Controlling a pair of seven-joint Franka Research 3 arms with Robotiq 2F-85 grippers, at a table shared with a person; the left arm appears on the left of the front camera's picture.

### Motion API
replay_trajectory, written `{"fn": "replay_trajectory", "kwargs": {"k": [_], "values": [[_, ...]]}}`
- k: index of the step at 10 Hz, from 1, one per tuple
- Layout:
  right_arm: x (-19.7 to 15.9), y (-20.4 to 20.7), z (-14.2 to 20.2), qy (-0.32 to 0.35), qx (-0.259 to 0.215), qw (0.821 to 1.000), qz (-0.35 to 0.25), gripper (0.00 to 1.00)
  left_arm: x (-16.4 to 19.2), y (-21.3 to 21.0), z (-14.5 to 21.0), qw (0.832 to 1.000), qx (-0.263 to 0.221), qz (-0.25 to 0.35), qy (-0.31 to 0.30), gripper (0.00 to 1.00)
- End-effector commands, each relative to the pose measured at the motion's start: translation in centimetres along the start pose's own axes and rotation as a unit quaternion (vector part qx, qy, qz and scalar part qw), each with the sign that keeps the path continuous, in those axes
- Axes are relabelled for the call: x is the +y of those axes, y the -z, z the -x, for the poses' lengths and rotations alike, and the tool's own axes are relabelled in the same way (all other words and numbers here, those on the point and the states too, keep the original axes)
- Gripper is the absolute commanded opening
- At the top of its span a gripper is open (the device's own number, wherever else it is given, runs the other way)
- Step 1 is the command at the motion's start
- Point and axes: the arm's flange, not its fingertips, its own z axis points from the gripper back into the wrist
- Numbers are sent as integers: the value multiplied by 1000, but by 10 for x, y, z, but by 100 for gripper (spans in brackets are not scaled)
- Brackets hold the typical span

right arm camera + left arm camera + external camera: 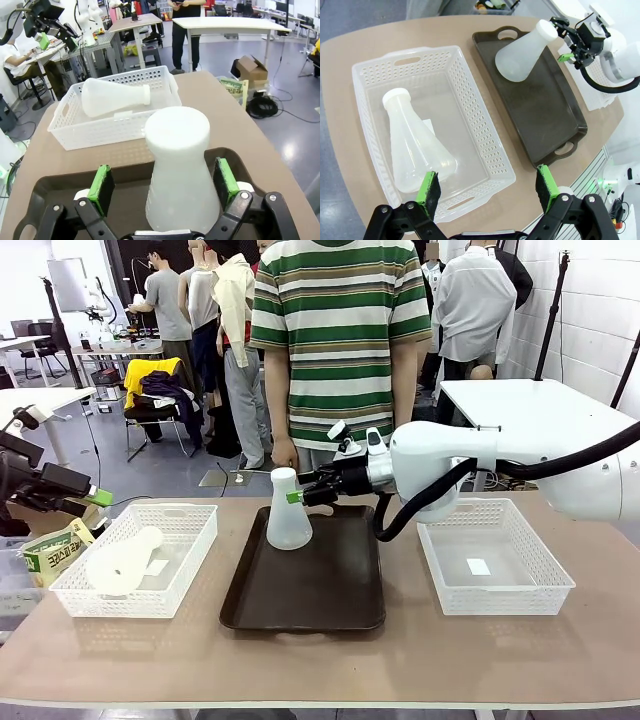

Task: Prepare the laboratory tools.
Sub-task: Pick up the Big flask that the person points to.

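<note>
One frosted-white conical flask stands upright at the far end of the dark brown tray. My right gripper is at its neck, open. In the right wrist view the flask stands between the green pads with a gap on each side. A second flask lies on its side in the left white basket. My left gripper hangs open at the far left. From the left wrist, that gripper looks down on the lying flask, well above it.
An empty white mesh basket with a small label sits right of the tray. A person in a striped shirt stands at the far edge. A green box lies off the left table edge. The near strip of table is bare.
</note>
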Motion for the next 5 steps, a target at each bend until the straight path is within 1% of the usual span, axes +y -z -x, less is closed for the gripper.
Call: {"fn": "replay_trajectory", "kwargs": {"k": [1,3,5], "values": [[1,-3,-3,7,-7,1000,4,100,4,1,1,1000,-7,12,8,100],[0,0,0,0,0,1000,0,100,4,1,1,1000,-7,12,8,100],[19,-61,-14,-14,2,999,49,100,4,1,1,1000,-7,12,8,100]]}}
